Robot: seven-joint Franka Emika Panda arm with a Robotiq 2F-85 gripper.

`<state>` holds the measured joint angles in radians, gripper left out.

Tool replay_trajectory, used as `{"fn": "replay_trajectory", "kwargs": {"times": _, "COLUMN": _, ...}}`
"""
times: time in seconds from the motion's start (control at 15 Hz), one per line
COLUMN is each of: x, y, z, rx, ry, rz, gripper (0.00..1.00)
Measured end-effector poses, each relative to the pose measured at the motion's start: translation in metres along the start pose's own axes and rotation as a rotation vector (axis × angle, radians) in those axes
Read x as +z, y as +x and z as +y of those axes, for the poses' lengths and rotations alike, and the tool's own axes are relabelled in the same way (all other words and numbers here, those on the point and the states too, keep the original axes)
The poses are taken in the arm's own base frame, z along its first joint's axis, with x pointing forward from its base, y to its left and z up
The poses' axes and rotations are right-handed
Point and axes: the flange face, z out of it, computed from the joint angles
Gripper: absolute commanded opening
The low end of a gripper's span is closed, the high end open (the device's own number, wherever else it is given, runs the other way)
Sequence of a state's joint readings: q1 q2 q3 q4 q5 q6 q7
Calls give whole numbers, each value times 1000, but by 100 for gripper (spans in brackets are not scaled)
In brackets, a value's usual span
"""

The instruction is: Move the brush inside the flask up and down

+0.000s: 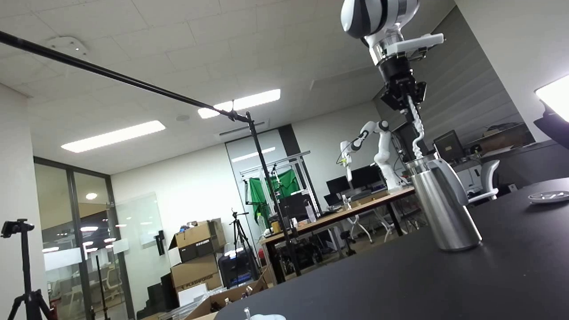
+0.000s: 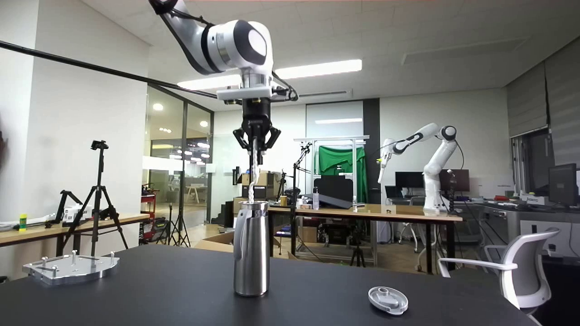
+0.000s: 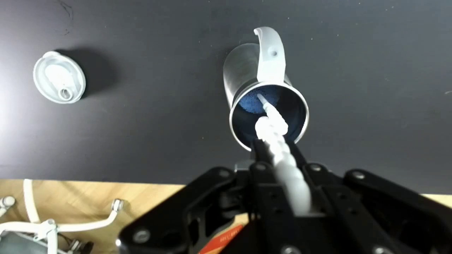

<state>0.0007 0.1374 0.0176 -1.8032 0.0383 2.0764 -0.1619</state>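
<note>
A steel flask [image 1: 444,213] with a grey handle stands upright on the dark table, in both exterior views [image 2: 253,258] and the wrist view [image 3: 242,65]. A brush with a white twisted handle [image 2: 253,183] reaches down through its open mouth. The brush's blue head [image 3: 252,102] shows inside the flask in the wrist view; its lower part is hidden. My gripper [image 2: 255,163] is above the flask, shut on the brush handle [image 3: 282,148]. The handle runs up between the fingers, bent a little below them. The gripper also shows in an exterior view [image 1: 411,113].
A grey lid [image 2: 388,299] lies on the table beside the flask, also in the wrist view [image 3: 60,77]. A metal plate with posts [image 2: 72,267] is on the table at the left of an exterior view. A white chair [image 2: 525,267] stands by the table edge.
</note>
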Motion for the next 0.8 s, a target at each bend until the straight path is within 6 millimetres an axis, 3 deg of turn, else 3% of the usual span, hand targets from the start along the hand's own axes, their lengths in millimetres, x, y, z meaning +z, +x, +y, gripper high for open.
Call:
{"fn": "replay_trajectory", "kwargs": {"times": 0.27, "x": -79, "y": -12, "z": -4, "rx": -39, "ry": -19, "rz": 106, "gripper": 4}}
{"fn": "replay_trajectory", "kwargs": {"times": 0.4, "x": -93, "y": -18, "z": -2, "rx": -33, "ry": -21, "rz": 112, "gripper": 4}}
{"fn": "replay_trajectory", "kwargs": {"times": 0.6, "x": -68, "y": -17, "z": 12, "rx": -10, "ry": -16, "rz": 65, "gripper": 4}}
{"fn": "replay_trajectory", "kwargs": {"times": 0.8, "x": -14, "y": -10, "z": 26, "rx": 15, "ry": -6, "rz": -15, "gripper": 4}}
